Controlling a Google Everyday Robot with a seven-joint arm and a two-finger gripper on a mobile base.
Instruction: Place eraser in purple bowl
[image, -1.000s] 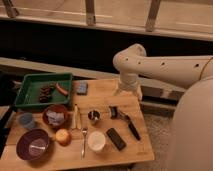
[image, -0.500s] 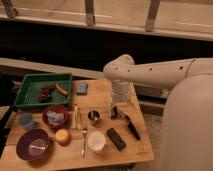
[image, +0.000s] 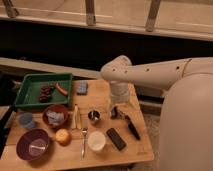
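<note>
Camera view looks down on a wooden worktop (image: 60, 156). The claw (image: 116, 112) hangs over its right half, fingers apart and holding nothing, close to the far end of a black-handled utensil (image: 132, 128). The eraser (image: 116, 138) lies flat near the front edge, just right of a white cup (image: 96, 141). The purple bowl (image: 33, 145) sits at the front left corner, well apart from the eraser.
</note>
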